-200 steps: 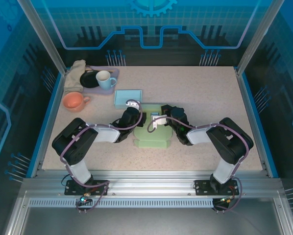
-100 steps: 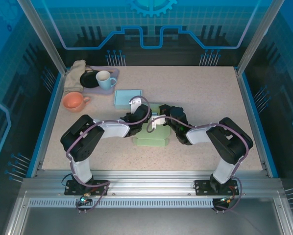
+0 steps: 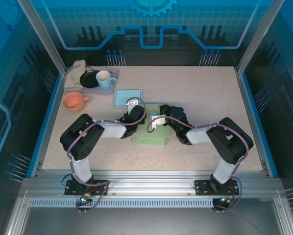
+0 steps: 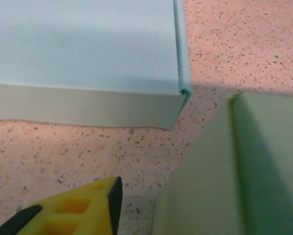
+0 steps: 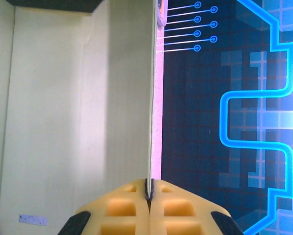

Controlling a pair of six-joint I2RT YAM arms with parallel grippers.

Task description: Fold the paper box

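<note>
Speckled pinkish tabletop [image 3: 205, 103] fills the enclosure, with blue-lit panels behind it. At the middle of the overhead view lies the green paper box [image 3: 150, 136], partly folded, with both arms bent in over its far edge. The right gripper [image 5: 149, 188] is pinched tight on one upright wall of that box; its yellow fingers [image 5: 122, 208] meet on the thin paper edge at the bottom of its wrist view. The left gripper [image 3: 137, 117] sits at the box's upper left corner, and its jaws stand partly open. A pale blue box [image 3: 123, 97] lies just beyond it. Further toward the upper left are an orange cup [image 3: 74, 101] and a blue mug [image 3: 105, 78].
</note>
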